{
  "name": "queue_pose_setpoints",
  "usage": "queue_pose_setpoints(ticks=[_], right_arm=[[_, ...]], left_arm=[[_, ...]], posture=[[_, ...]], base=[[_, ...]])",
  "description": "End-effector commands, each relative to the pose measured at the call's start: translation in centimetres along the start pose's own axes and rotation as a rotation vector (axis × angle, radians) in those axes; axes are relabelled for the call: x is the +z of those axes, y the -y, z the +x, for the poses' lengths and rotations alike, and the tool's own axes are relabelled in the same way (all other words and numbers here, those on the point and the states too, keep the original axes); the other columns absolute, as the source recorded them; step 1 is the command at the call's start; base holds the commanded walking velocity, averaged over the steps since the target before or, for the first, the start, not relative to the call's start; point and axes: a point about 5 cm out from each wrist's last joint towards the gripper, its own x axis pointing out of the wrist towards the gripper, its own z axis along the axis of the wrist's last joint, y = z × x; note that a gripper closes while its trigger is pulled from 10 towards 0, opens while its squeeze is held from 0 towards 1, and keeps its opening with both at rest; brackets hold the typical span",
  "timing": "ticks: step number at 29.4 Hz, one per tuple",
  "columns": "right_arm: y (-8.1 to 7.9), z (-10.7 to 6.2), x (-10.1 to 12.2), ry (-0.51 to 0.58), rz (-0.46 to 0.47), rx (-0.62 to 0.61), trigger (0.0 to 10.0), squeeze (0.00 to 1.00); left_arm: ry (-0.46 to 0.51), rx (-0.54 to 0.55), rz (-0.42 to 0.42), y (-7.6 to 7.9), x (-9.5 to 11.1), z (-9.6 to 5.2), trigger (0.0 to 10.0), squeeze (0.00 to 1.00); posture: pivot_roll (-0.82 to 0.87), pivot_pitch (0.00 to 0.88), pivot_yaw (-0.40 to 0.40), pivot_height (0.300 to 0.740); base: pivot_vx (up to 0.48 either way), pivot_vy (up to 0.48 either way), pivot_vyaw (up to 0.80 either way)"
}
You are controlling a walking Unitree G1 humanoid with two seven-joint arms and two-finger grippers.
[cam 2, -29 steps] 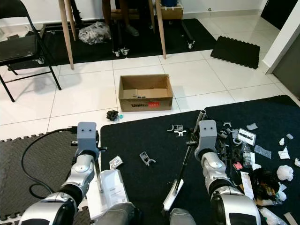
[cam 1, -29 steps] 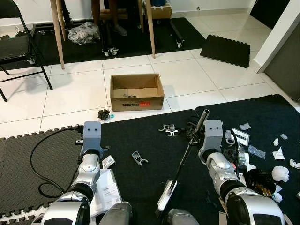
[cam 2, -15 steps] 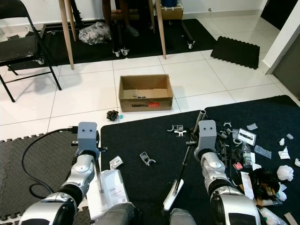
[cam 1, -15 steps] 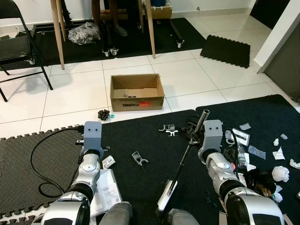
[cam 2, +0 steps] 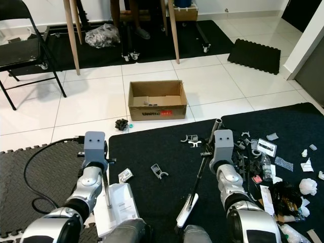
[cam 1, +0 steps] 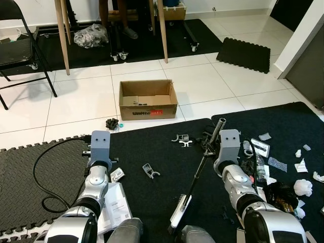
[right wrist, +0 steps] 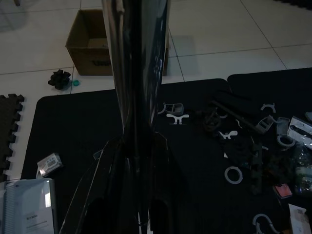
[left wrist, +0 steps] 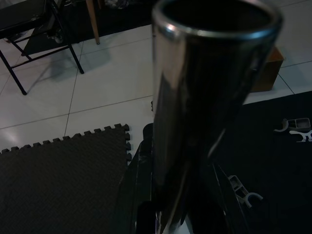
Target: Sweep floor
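Observation:
A long metal broom handle (cam 1: 200, 168) slants across the black mat (cam 1: 162, 157), its pale brush head (cam 1: 178, 212) low near my body. My right gripper (right wrist: 132, 195) is shut on this handle, which runs up between the black fingers (right wrist: 92, 195). My left gripper (left wrist: 175, 200) is shut on a second shiny metal tube (left wrist: 200, 97); in the right eye view it appears as a thin rod (cam 2: 107, 191) over a white booklet (cam 2: 117, 205). Several small grey clips (cam 1: 149, 171), rings and white paper scraps (cam 1: 302, 187) litter the mat, thickest at the right.
An open cardboard box (cam 1: 148, 99) sits on the white tiles ahead, a black knobby piece (cam 1: 111, 123) beside it. A black cable (cam 1: 40, 174) loops over the left foam mat. A folding chair (cam 1: 20, 50), wooden table legs (cam 1: 163, 30) and a person's legs (cam 1: 104, 12) stand farther back.

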Motion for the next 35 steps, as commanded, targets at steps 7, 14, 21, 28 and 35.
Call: queue_pose_setpoints(ticks=[7,14,21,28,35], right_arm=[[0.2,0.6,3.0,0.167,0.037,-0.003,10.0,0.0],[0.3,1.0,5.7,0.307,0.095,-0.013,10.0,0.0],[-0.8,2.0,9.8,0.447,0.155,0.017,10.0,0.0],[-1.5,2.2,11.3,0.51,0.187,0.043,10.0,0.0],[-1.3,2.1,11.0,0.502,0.192,0.032,10.0,0.0]], left_arm=[[0.06,-0.014,0.009,-0.2,0.3,-0.3,10.0,0.0],[0.272,-0.047,0.039,-0.1,4.2,0.2,10.0,0.0],[0.391,-0.114,0.062,1.5,8.0,1.1,10.0,0.0],[0.404,-0.126,0.073,2.1,8.9,1.3,10.0,0.0],[0.391,-0.131,0.09,2.0,8.7,1.3,10.0,0.0]], posture=[[0.0,0.011,-0.014,0.74],[0.0,0.012,-0.003,0.74],[0.01,0.009,0.006,0.74],[0.01,0.013,0.009,0.74],[0.01,0.019,0.011,0.74]], base=[[0.0,0.0,0.0],[0.0,0.0,0.0],[0.0,0.0,0.0],[0.0,0.0,0.0],[0.0,0.0,0.0]])
